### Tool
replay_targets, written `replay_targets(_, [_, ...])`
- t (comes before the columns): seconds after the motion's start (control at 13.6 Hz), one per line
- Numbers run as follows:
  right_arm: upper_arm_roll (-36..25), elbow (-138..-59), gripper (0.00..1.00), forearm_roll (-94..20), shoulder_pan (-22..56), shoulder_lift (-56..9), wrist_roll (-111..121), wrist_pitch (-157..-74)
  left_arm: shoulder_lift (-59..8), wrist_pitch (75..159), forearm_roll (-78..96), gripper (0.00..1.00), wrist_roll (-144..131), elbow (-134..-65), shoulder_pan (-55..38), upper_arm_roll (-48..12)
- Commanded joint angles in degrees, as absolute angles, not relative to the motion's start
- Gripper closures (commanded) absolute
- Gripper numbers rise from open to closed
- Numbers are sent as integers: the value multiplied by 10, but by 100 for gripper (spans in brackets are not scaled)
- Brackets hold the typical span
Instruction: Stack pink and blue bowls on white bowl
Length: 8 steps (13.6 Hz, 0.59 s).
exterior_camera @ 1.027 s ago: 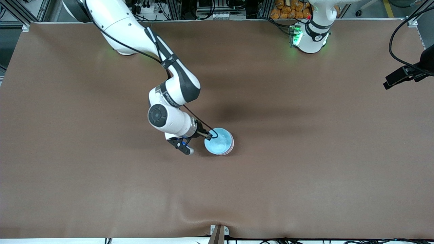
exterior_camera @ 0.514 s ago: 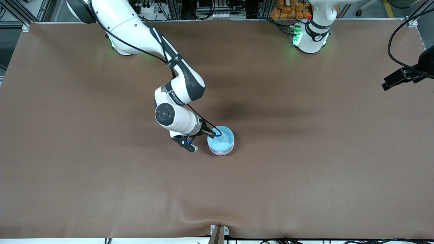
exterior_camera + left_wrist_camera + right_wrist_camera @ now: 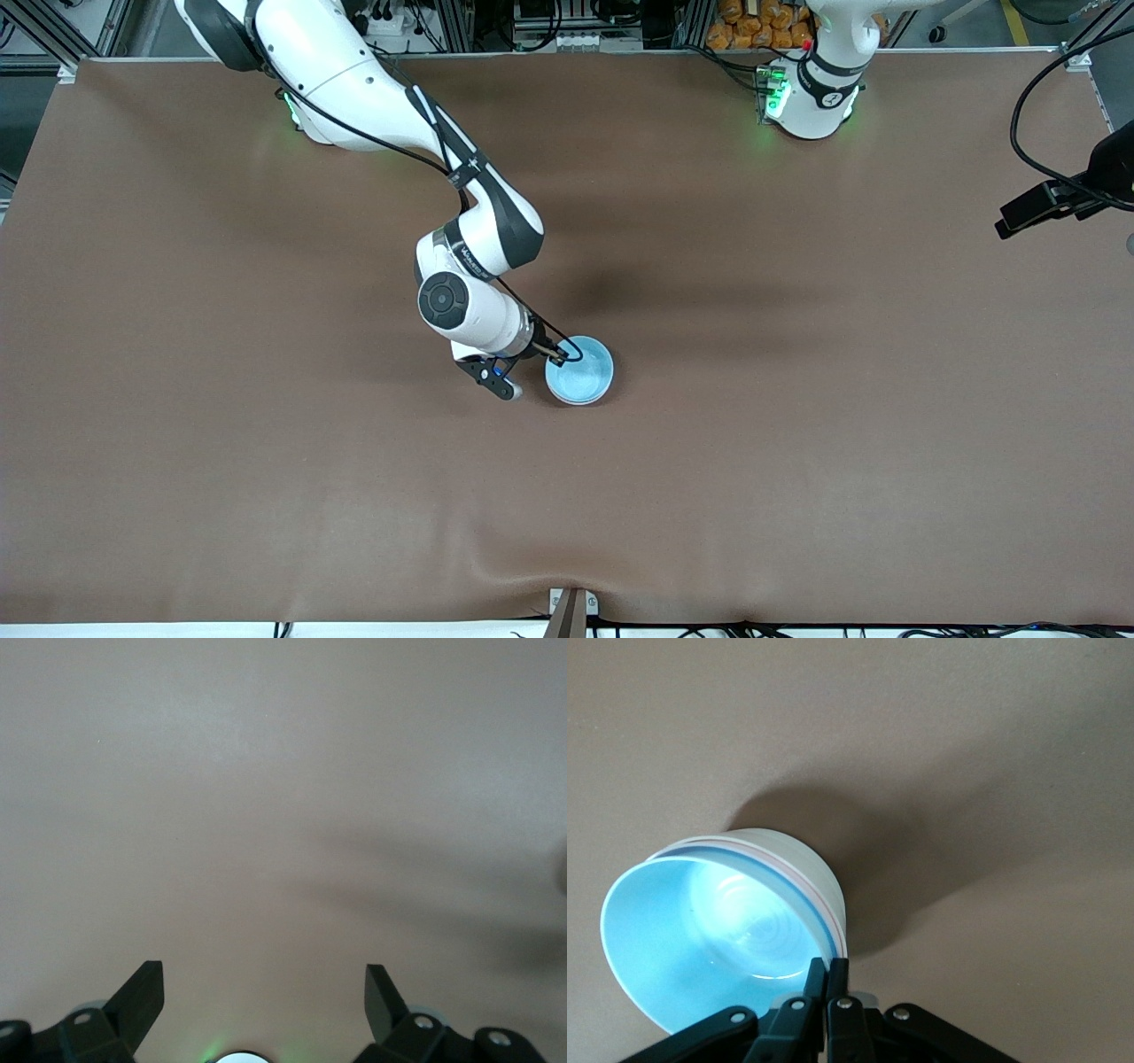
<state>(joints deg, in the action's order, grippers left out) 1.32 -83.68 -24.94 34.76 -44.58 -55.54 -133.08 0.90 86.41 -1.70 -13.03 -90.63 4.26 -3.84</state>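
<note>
Lowered into the stack, blue bowl [image 3: 579, 372] stays pinched by right gripper [image 3: 556, 354] jaws.

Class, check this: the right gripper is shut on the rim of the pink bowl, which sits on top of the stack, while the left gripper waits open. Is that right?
Not quite. The right gripper is shut on the rim of the blue bowl, which is the top one; the pink bowl shows only as a thin edge beneath it, inside the white bowl. The right wrist view shows this. The left gripper does wait open.
</note>
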Motion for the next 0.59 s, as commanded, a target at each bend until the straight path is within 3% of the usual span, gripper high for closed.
replay_targets(0.0, [11, -812, 9, -238, 343, -454, -569, -1322, 11, 865, -12, 0, -119, -907, 39, -36])
replay_targets(0.07, [11, -803, 0, -236, 343, -451, -567, -1311, 11, 864, -12, 0, -119, -907, 38, -36])
replay_targets(0.51, [2, -668, 0, -216, 284, -428, -562, -1071, 11, 863, -12, 0, -118, -908, 39, -40])
